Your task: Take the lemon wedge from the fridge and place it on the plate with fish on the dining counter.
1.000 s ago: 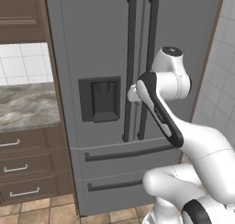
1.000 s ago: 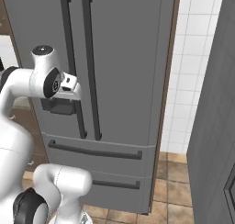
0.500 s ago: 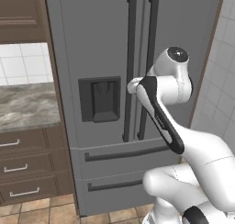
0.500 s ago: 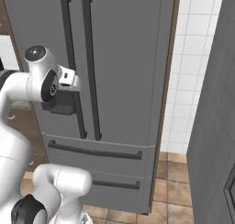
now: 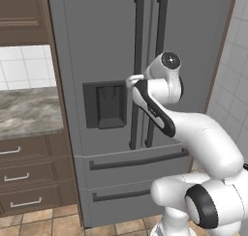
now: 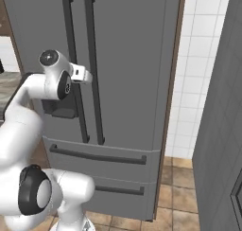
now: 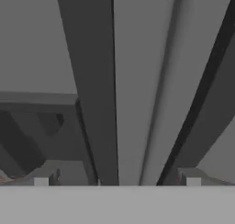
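Fridge [image 5: 111, 46] doors are both closed, the two long dark handles running down side by side at the middle seam. The arm reaches up with its gripper [image 7: 117, 179] right at the left door handle [image 5: 137, 70], level with the dark dispenser recess [image 5: 105, 104]. From the hand camera the two fingertips [image 7: 43, 177] stand wide apart, the left handle rising between them; nothing is clamped. The right door handle [image 6: 94, 69] runs just beside. A marbled counter [image 5: 26, 109] over brown drawers [image 5: 29, 174] sits to the fridge's left.

counter [image 5: 26, 109] left of fridge [image 5: 111, 46]
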Motion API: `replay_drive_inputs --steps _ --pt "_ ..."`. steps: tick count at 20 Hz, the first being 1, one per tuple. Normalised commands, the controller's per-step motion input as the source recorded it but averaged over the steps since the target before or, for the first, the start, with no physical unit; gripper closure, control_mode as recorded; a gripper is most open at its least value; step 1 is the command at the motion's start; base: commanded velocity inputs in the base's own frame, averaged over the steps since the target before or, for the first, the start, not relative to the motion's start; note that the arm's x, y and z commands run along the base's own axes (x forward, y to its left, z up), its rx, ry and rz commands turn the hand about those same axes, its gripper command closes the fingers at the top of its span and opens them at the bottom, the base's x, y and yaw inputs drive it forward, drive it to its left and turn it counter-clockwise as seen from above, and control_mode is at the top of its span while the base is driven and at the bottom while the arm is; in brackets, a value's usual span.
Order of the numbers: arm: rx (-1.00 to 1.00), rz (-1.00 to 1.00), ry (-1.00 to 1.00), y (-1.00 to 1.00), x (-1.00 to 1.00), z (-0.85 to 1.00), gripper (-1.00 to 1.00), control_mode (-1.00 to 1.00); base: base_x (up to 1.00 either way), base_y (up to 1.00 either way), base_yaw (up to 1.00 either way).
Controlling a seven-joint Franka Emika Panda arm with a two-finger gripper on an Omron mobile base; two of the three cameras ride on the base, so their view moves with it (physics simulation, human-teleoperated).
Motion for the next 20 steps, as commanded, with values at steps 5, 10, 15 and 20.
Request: replay_drive_inputs --steps 5,10,15,20 --pt "0.0 -0.01 0.0 0.32 0.83 0.0 -1.0 -1.0 0.0 0.0 0.0" --pt "0.0 0.0 0.0 0.02 0.49 0.0 -1.0 -1.0 0.0 0.0 0.0" --pt "0.0 0.0 0.0 0.0 0.59 -0.03 -1.0 -1.0 0.0 0.0 0.0" --pt "0.0 0.0 -0.01 0.0 0.3 -0.07 1.0 -1.0 0.0 0.0 0.0"
